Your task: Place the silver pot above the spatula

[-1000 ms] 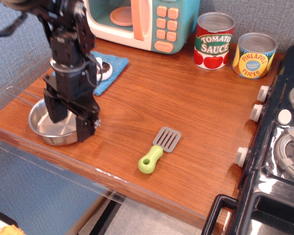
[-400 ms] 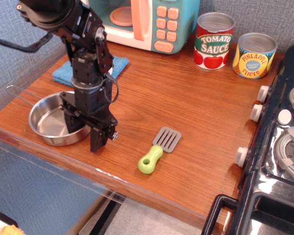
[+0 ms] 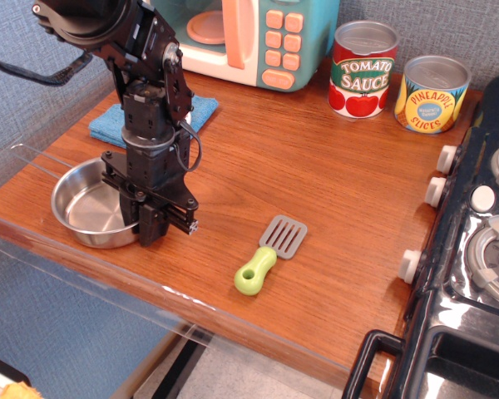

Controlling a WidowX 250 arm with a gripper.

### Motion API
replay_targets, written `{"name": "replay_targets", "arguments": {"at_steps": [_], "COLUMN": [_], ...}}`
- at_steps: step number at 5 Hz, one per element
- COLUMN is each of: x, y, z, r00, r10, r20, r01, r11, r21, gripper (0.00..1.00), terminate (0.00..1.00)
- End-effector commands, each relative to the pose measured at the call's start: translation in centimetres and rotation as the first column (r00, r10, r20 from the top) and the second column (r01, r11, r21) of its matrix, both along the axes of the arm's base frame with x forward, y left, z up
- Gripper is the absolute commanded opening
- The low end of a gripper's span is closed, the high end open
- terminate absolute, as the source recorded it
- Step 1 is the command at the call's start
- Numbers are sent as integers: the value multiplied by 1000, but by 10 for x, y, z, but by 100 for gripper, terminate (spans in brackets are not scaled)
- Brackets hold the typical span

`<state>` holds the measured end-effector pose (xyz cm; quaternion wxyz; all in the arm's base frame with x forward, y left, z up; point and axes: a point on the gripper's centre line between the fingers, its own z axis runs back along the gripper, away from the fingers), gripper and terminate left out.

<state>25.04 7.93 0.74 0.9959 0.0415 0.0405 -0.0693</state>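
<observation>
The silver pot (image 3: 87, 208) sits at the front left corner of the wooden table, its thin wire handle pointing left. My gripper (image 3: 150, 229) points down at the pot's right rim, and its fingers look closed on that rim. The pot rests on the table. The spatula (image 3: 273, 249), with a grey slotted head and a lime-green handle, lies on the table to the right of the gripper, about a pot's width away.
A blue cloth (image 3: 108, 125) lies behind the pot. A toy microwave (image 3: 258, 33) stands at the back, with a tomato sauce can (image 3: 363, 71) and a pineapple can (image 3: 432, 94) to its right. A black stove (image 3: 482, 241) borders the right side. The table's front edge (image 3: 191, 299) is close.
My gripper moved from over the pot's middle to its right rim and lowered. Its fingers then drew together on the rim, and the pot shifted very slightly right.
</observation>
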Motion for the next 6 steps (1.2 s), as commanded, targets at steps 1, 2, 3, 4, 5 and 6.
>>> {"name": "replay_targets", "arguments": {"at_steps": [1,2,3,4,5,6], "x": [-8,-13,-4,26,65,99], "y": [-1,-27,-71,-118,-144,-158], "z": [31,62,92,99,95,81], "r00": [993,980,938,907,919,937], "r10": [4,-80,-243,-325,-295,-262], "r20": [115,183,245,269,261,229], "r01": [-6,72,243,327,295,256], "r11": [1000,996,970,944,955,965], "r21": [15,51,33,39,41,55], "gripper": [0,0,0,0,0,0], "terminate": [0,0,0,0,0,0]}}
